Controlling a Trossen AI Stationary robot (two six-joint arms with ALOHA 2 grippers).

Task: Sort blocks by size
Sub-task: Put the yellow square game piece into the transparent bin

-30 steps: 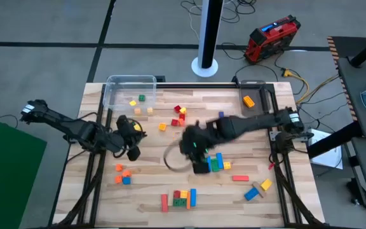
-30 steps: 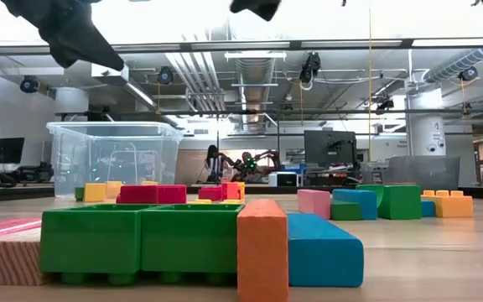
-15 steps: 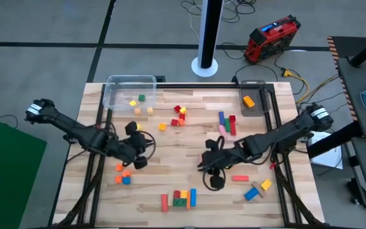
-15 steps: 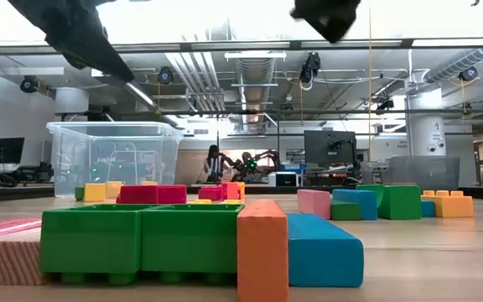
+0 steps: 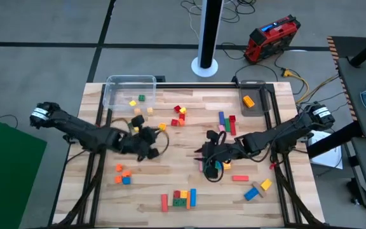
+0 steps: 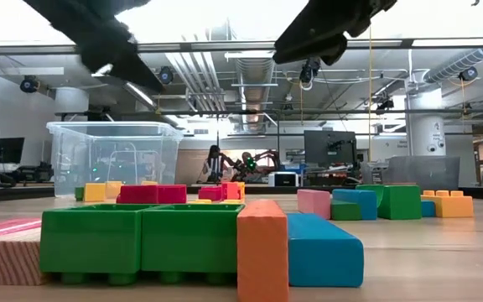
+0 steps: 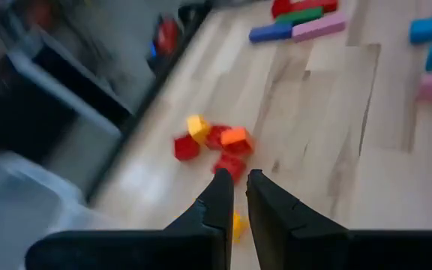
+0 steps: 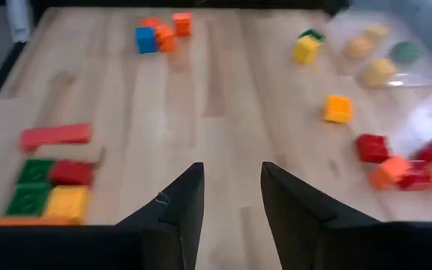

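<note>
Left gripper [image 7: 233,196] (jaws nearly closed, empty) and right gripper [image 8: 229,196] (jaws apart, empty) hover mid-tabletop among blocks [image 5: 180,114].

Two arms, two grippers; one clear tub [image 5: 129,91]; roughly three dozen blocks [image 5: 180,198], exact count unclear.

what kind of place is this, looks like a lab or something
Most likely a robotics lab or workshop. The low view shows exposed ceiling ducts and computer monitors behind the table, and the high view shows cables and a red power unit on the bare floor.
</note>
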